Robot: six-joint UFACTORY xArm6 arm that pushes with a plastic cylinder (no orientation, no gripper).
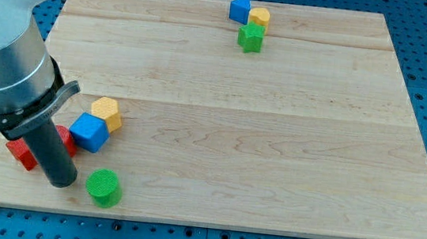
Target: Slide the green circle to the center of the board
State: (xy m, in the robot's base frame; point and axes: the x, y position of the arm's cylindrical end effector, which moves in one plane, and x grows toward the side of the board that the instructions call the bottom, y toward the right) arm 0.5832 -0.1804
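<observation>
Green circle (103, 187) near board's bottom-left | my tip (61, 181) just left of it | jaws: none fitted

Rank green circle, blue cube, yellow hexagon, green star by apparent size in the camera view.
1. blue cube
2. green circle, close to the cube
3. yellow hexagon, partly hidden behind the cube, so unsure
4. green star, smallest, but farthest from the camera, so true size is uncertain.
</observation>
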